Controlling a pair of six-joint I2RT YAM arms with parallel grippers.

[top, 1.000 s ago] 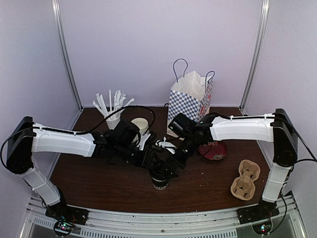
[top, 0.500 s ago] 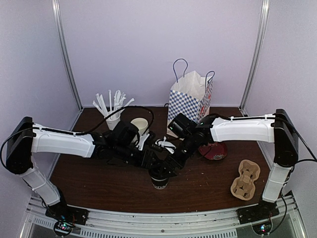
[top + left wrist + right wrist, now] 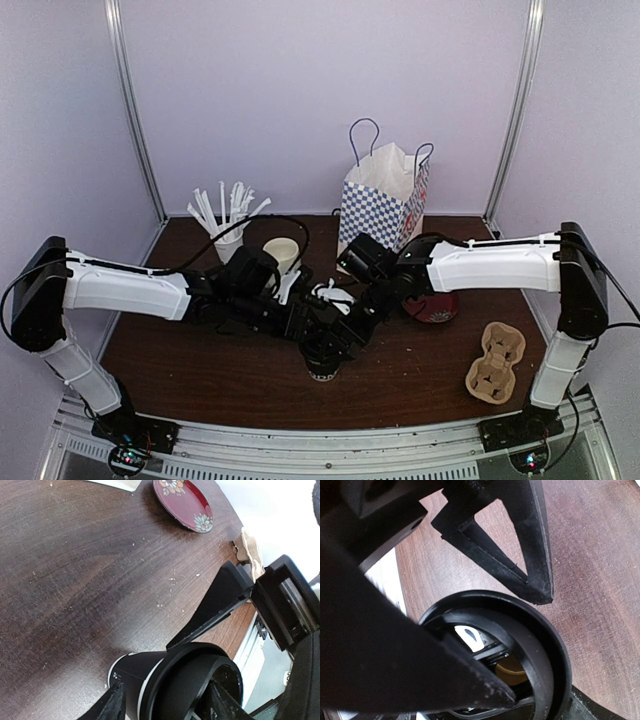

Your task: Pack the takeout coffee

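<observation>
Left gripper [image 3: 167, 702] pinches the takeout coffee [image 3: 131, 672], which stands at six o'clock on the table [image 3: 75, 555]. We see its lid [image 3: 200, 677] tilted. Right gripper [image 3: 520, 645] straddles that rim; we cannot tell its grip.

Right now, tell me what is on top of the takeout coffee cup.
A round black lid covers the mouth of the takeout coffee cup. Whether it is fully seated cannot be told. The lid hides the contents, except a small tan patch in the right wrist view.
</observation>
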